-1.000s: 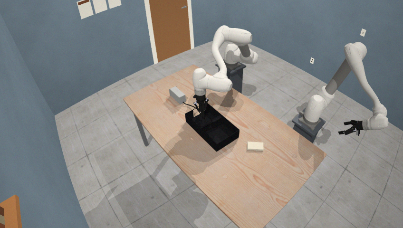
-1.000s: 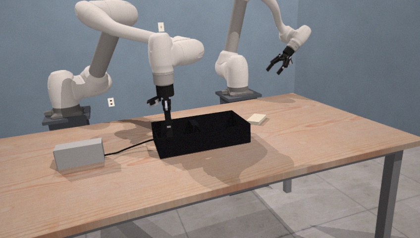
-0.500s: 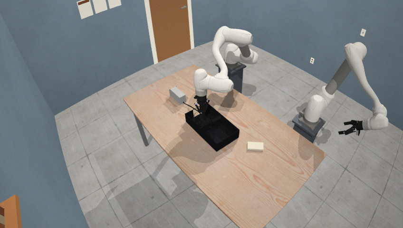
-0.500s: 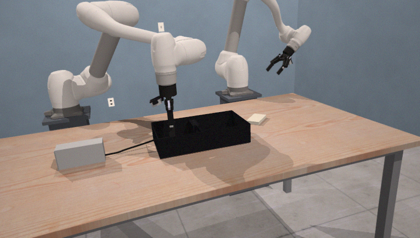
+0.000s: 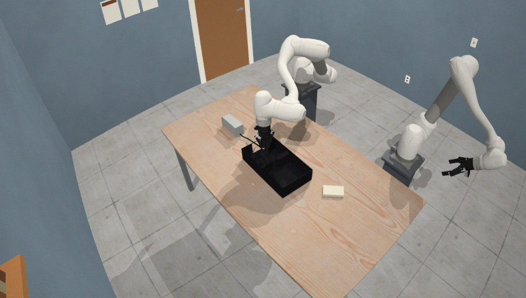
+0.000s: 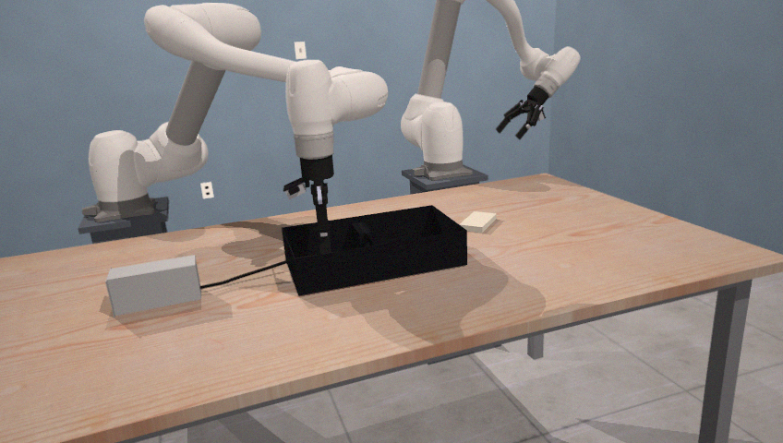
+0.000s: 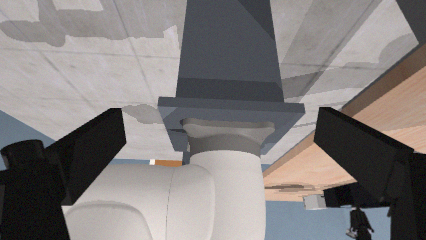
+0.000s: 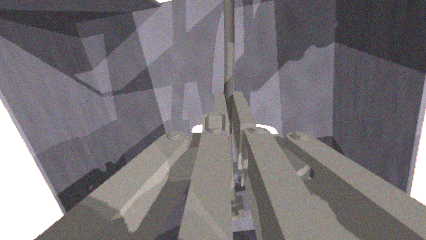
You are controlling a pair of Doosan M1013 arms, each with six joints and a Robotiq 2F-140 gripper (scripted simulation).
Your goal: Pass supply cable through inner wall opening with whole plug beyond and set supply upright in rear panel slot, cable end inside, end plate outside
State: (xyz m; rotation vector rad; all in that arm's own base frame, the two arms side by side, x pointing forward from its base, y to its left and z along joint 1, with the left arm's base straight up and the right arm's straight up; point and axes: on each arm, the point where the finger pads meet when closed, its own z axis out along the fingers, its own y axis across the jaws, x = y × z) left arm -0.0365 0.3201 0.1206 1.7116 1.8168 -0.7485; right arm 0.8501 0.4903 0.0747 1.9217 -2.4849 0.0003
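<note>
Right gripper [image 5: 266, 152] [image 6: 323, 233] [image 7: 356, 210] [image 8: 228, 96] closed on cable [image 5: 248, 139] [image 6: 241, 275] [image 8: 229, 50] | thin, black | supply [image 5: 232, 125] [image 6: 153, 288] [image 7: 314, 202] grey, boxy

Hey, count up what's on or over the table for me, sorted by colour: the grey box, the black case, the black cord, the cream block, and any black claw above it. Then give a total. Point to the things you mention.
Black: 3 (the case [image 5: 298, 180] [image 6: 384, 263], the cord [image 5: 247, 138] [image 6: 241, 275], the claw above the case [image 5: 268, 152] [image 6: 317, 234])
Grey: 1 (the box [image 5: 231, 125] [image 6: 153, 288])
Cream: 1 (the block [image 5: 333, 190] [image 6: 479, 221])
Total: 5

Robot lab, you've got two pedestal-mounted arms [image 5: 409, 141] [image 6: 442, 131] at a wooden table [image 5: 343, 228] [image 6: 384, 329], tiled floor [image 5: 154, 236] [image 6: 472, 401].
</note>
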